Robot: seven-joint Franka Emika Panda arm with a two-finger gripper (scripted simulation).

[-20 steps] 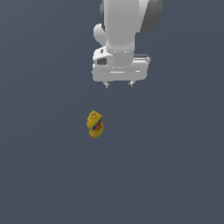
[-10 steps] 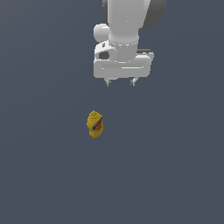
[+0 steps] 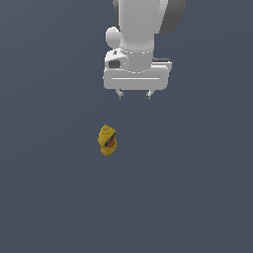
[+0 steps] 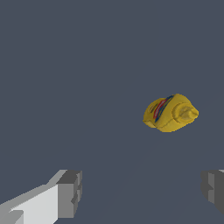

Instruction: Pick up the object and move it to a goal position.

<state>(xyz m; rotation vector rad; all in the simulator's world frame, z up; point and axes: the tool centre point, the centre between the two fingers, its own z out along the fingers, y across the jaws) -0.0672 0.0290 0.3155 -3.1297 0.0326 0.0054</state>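
One small mustard bottle (image 3: 107,141) (likely light, slick plastic): we'd pinch its body, our claw (image 3: 134,94) spread wide, empty.

Just a flat floor

The floor (image 3: 49,197) was dark gray-blue and smooth all over, and it looked the same in both views.

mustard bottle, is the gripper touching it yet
Apart. The exterior view shows bare floor between the gripper and the mustard bottle; in the wrist view the open fingers sit clear of it.
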